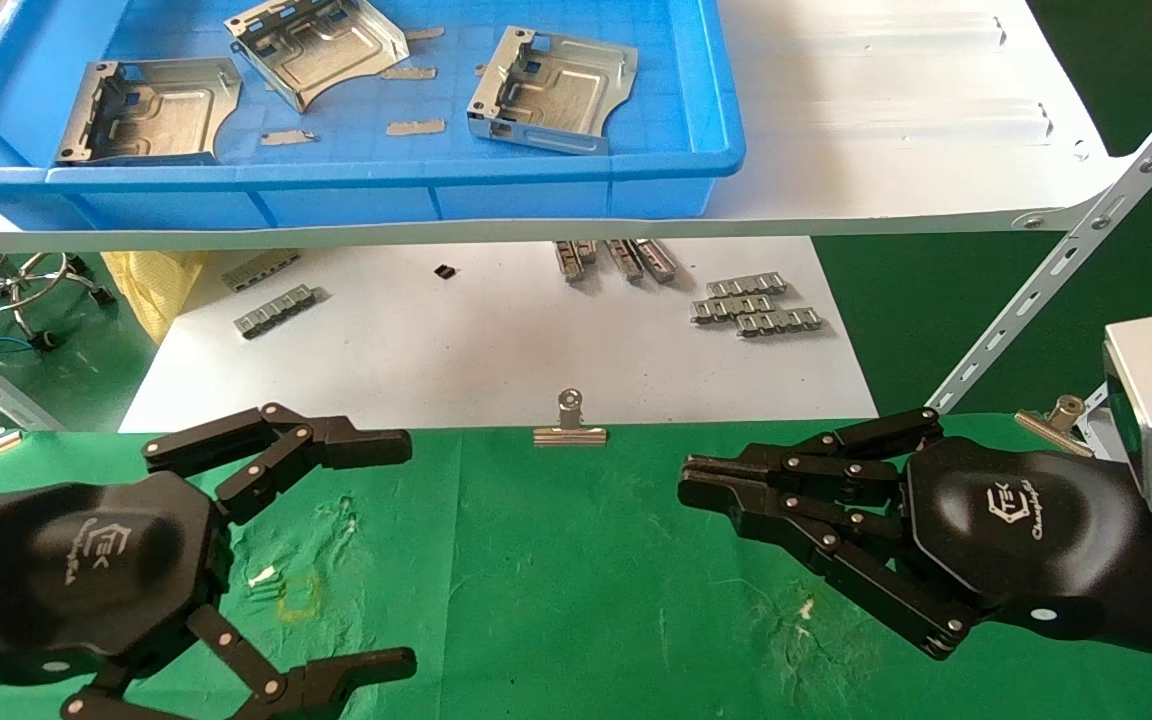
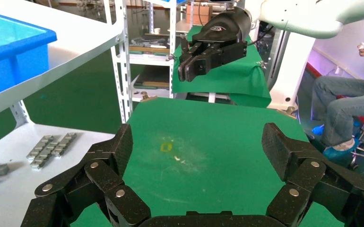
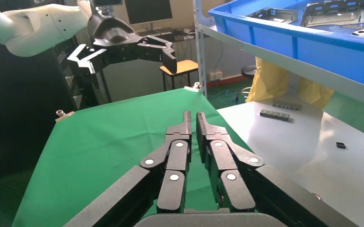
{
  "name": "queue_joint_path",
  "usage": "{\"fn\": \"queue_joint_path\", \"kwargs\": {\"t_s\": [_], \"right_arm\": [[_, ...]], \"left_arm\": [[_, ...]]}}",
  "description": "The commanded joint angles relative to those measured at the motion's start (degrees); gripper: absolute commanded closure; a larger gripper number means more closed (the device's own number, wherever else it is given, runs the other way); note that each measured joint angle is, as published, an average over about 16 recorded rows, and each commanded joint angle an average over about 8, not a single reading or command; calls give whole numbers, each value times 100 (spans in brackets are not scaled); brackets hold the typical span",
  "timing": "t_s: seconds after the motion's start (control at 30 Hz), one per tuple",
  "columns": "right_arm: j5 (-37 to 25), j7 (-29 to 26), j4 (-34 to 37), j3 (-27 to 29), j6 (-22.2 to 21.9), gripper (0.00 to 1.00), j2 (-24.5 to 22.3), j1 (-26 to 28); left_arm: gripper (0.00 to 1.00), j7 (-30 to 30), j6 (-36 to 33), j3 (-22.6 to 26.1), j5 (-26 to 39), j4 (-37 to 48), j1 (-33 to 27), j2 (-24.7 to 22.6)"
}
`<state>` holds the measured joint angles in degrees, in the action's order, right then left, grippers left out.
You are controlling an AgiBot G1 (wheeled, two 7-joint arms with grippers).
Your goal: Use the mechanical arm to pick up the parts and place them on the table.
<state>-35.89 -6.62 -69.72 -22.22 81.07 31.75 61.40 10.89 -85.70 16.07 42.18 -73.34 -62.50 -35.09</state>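
Three silver sheet-metal parts lie in the blue bin: one at the left [image 1: 151, 110], one in the middle [image 1: 321, 45], one at the right [image 1: 551, 90]. All of them show in the right wrist view [image 3: 333, 12]. My left gripper [image 1: 406, 555] hovers high over the left of the green table [image 1: 576, 600], open and empty, fingers spread wide [image 2: 199, 146]. My right gripper [image 1: 686, 485] hovers over the table's right side, nearly shut and empty, fingers nearly together [image 3: 193, 118]. Both grippers are well short of the bin.
The blue bin [image 1: 386, 175] sits on a white shelf board [image 1: 886, 100] above a lower white surface with ribbed silver strips [image 1: 756, 305]. A binder clip [image 1: 570, 425] holds the cloth's far edge. A slanted shelf brace [image 1: 1066, 260] stands at the right. A seated person [image 2: 345, 104] is beyond the table.
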Motion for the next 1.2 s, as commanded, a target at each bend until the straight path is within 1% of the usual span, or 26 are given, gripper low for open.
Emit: {"fn": "queue_joint_path", "kwargs": {"t_s": [0.03, 0.17, 0.3, 0.43, 0.6, 0.67, 0.77, 0.87, 1.0, 1.03, 1.1, 1.13, 1.17, 1.2], "right_arm": [[0, 0, 0, 0, 0, 100, 0, 0], [0, 0, 0, 0, 0, 100, 0, 0], [0, 0, 0, 0, 0, 100, 0, 0], [0, 0, 0, 0, 0, 100, 0, 0], [0, 0, 0, 0, 0, 100, 0, 0], [0, 0, 0, 0, 0, 100, 0, 0], [0, 0, 0, 0, 0, 100, 0, 0], [0, 0, 0, 0, 0, 100, 0, 0], [0, 0, 0, 0, 0, 100, 0, 0], [0, 0, 0, 0, 0, 100, 0, 0], [0, 0, 0, 0, 0, 99, 0, 0], [0, 0, 0, 0, 0, 98, 0, 0], [0, 0, 0, 0, 0, 94, 0, 0], [0, 0, 0, 0, 0, 88, 0, 0]], "left_arm": [[0, -10, -3, -3, -8, -17, 29, 6], [0, 47, 6, 23, 117, 99, -310, -36], [0, 124, 4, 115, 408, 493, -1021, -199], [0, 134, -44, 305, 860, 1256, -1950, -513], [0, -85, 74, 598, 1571, 2652, -3149, -1054], [0, -244, 328, 704, 1887, 3280, -3596, -1305], [0, -478, 921, 856, 2358, 4164, -4170, -1695], [0, -616, 1631, 1014, 2788, 4951, -4624, -2079], [0, -670, 2475, 1216, 3226, 5803, -5071, -2544], [3, -677, 2662, 1261, 3314, 5980, -5164, -2649], [28, -700, 2991, 1343, 3467, 6280, -5324, -2841], [40, -716, 3128, 1383, 3537, 6408, -5393, -2927], [53, -734, 3241, 1423, 3603, 6522, -5455, -3004], [65, -754, 3326, 1461, 3665, 6617, -5506, -3068]]}}
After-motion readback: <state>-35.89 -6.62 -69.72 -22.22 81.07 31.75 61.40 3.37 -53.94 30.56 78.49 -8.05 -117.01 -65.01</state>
